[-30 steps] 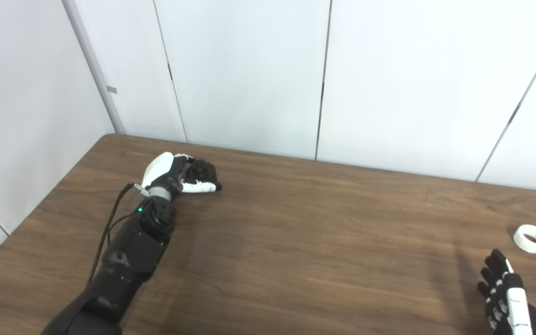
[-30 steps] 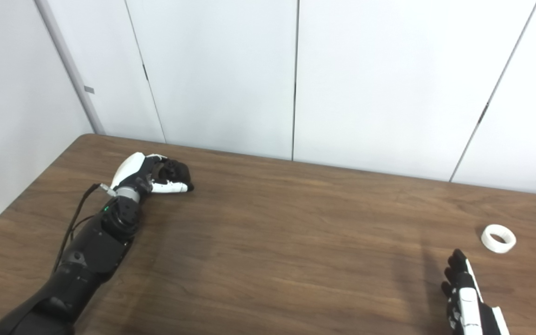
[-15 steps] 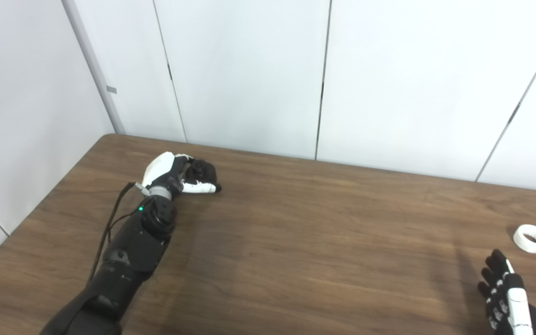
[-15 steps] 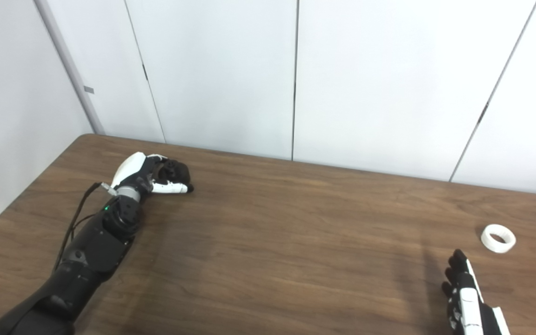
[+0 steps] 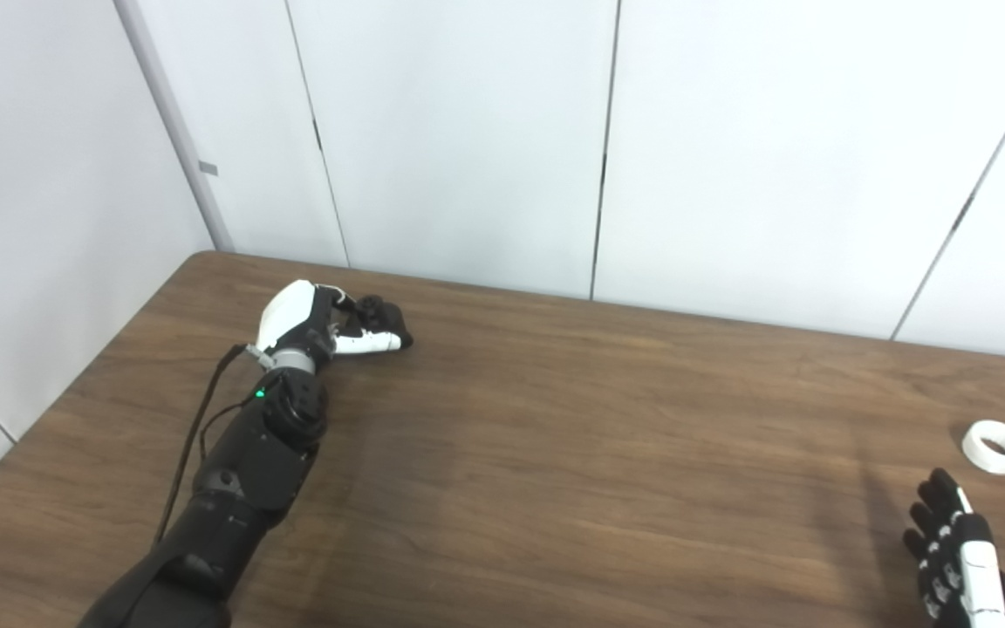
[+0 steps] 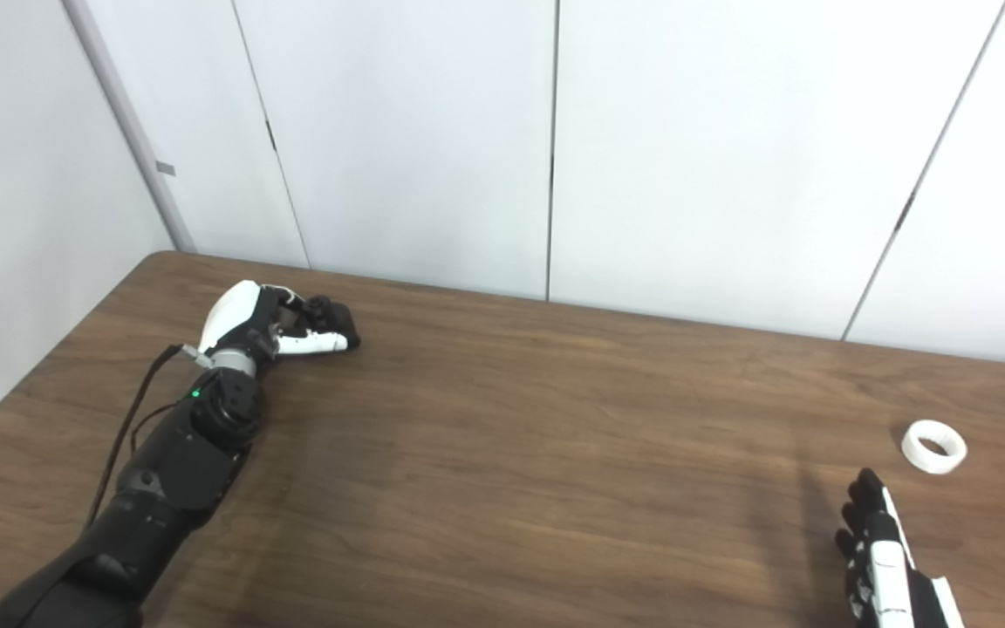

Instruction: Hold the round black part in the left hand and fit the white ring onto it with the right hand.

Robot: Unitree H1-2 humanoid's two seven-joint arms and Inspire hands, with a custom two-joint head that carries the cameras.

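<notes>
Lying flat on the brown wooden table (image 5: 555, 488), the white ring (image 5: 996, 447) sits near the right edge with its hole facing up, touched by nothing. Just in front of it, apart from it, the right hand (image 5: 956, 558) rises from the bottom right corner, its fingers (image 6: 860, 506) extended and slightly spread, holding nothing; a strip of bare tabletop lies between fingertips and ring. Well apart, at the far left of the table, the left hand (image 5: 328, 321) rests with its fingers curled around a round black part (image 5: 378, 312), dark against the dark fingers and hard to make out in detail. A thin black cable (image 5: 197, 427) runs along the left forearm. White wall panels (image 5: 468, 131) stand behind the table's far edge.
</notes>
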